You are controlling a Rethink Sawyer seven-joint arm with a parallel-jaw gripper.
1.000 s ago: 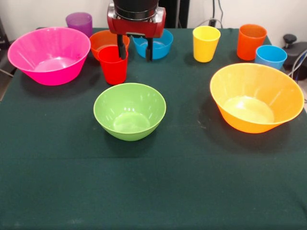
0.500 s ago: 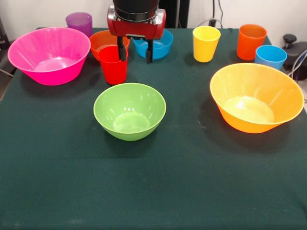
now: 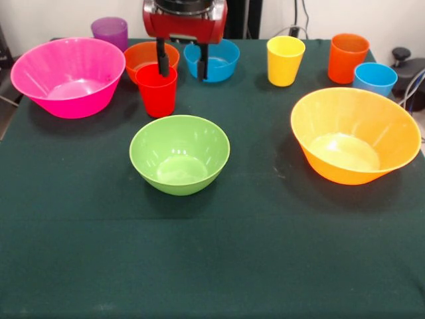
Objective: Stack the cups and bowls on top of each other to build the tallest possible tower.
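Green cloth covers the counter (image 3: pixel 219 266); items listed left to right in the front view.

Pink bowl (image 3: pixel 68 76): large, upright, far left, near the back edge.

Purple cup (image 3: pixel 109 32): upright, behind the pink bowl at the back edge.

Orange bowl (image 3: pixel 143 56): small, upright, just behind the red cup and partly hidden by it.

Red cup (image 3: pixel 157 90): upright on the cloth, mouth up, standing alone between the pink bowl and the green bowl.

Gripper (image 3: pixel 180 61): red housing at the top edge, two dark fingers (image 3: pixel 163 58) pointing down and spread apart. One finger hangs well above the red cup, the other hangs in front of the blue bowl. Nothing is clamped between them.

Green bowl (image 3: pixel 179 154): medium, upright, centre-left, in front of the red cup and apart from it.

Blue bowl (image 3: pixel 219 61): small, upright, back row, just right of the orange bowl.

Yellow cup (image 3: pixel 285 60): upright, back row, right of centre.

Yellow-orange bowl (image 3: pixel 355 135): large, upright, at the right side.

Orange cup (image 3: pixel 347 58): upright, back right.

Light blue cup (image 3: pixel 374 78): upright, just right of the orange cup, behind the yellow-orange bowl.

No cup or bowl rests on another; each sits directly on the cloth.
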